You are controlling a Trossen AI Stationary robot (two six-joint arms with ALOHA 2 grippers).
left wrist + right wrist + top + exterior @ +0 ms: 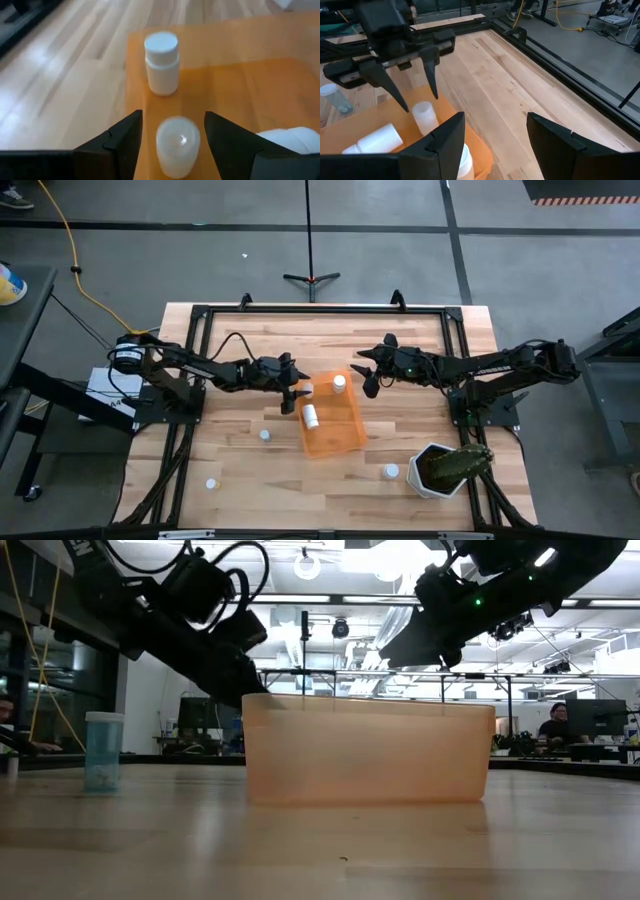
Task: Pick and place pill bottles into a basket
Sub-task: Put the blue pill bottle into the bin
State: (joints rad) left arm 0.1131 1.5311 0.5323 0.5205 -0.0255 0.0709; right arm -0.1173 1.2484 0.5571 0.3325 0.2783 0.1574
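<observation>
The orange basket (345,435) stands at the table's middle. In it one white pill bottle (340,383) stands upright at the far side, and another (311,416) lies on its side. My left gripper (296,394) is open over the basket's left part. A third bottle (177,145) stands upright just below its spread fingertips, apart from them; the right wrist view (425,117) shows it too. My right gripper (368,372) is open and empty, above the table just past the basket's far right corner. Other bottles (265,435), (211,483), (390,471) stand on the table.
A white pot with a green plant (440,470) stands at the near right. Black frame rails (320,308) run along the table's far and side edges. Bare wood lies left of and in front of the basket.
</observation>
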